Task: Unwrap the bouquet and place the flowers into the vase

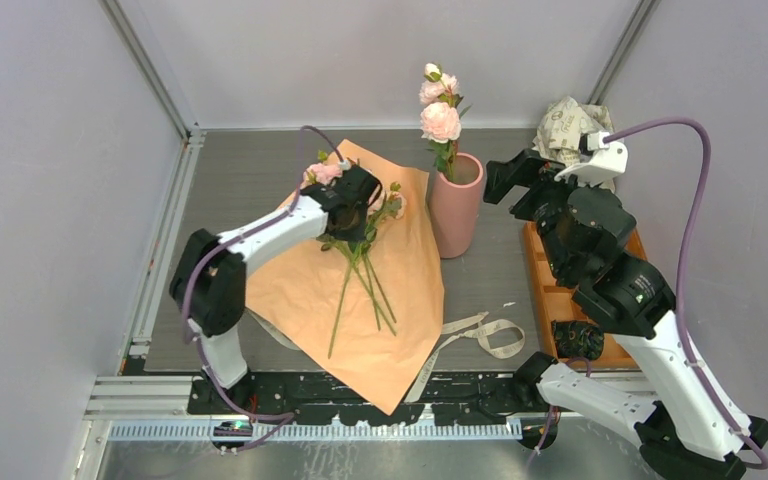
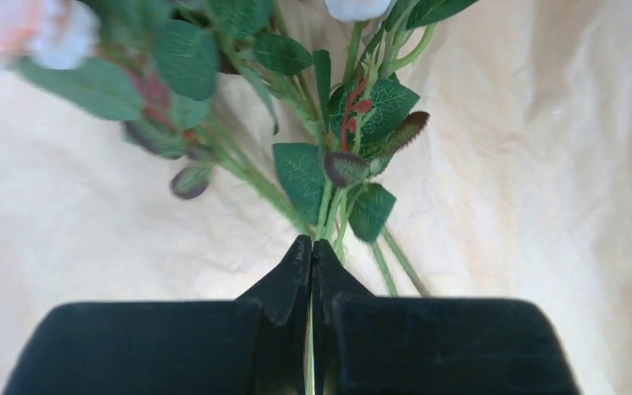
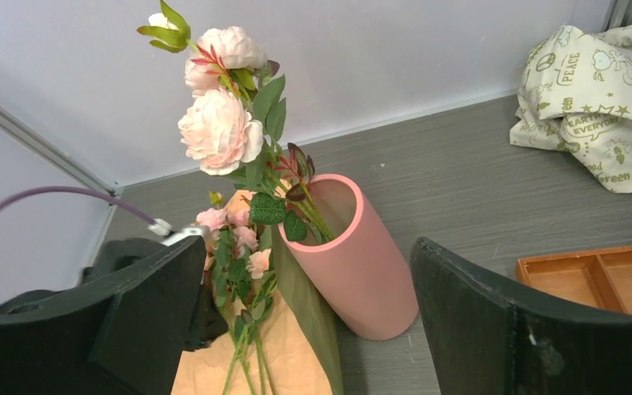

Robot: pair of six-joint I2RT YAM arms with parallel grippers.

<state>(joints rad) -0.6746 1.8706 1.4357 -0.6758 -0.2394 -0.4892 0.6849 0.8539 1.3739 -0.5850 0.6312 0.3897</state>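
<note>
— Where was the left pincer (image 2: pixel 313 247)?

— Left of centre in the overhead view, pointing down over the orange wrapping paper (image 1: pixel 400 300), which lay spread flat on the table (image 1: pixel 250 180). Its fingers were pressed together, and in the wrist view a thin green stem seemed to run down between them.

— And the loose flowers (image 2: pixel 300 169) relative to it?

— They lay on the paper. Their leaves and blooms fanned out from the fingertips toward the top of the wrist frame. From overhead, the bare stems trailed out from under the pincer toward the bottom of the picture, with a pink bloom peeking out at its upper left.

— The vase (image 1: pixel 457 205)?

— It stood upright just right of the paper, centre of the overhead frame, well clear of the left pincer. The tall stalk (image 1: pixel 440 120) in it, with pink blooms, leaned against the left of the rim.

— What about the right pincer (image 1: pixel 500 185)?

— It was held above the table, just right of the vase, with its fingers spread wide and nothing between them. In its own camera the vase showed in the gap, further off.

— Anything else?

— A beige ribbon (image 1: pixel 490 335) lay loose at the lower centre. An orange tray (image 1: pixel 545 280) sat under the right arm, and a crumpled cream paper (image 1: pixel 565 125) lay at the upper right.
</note>
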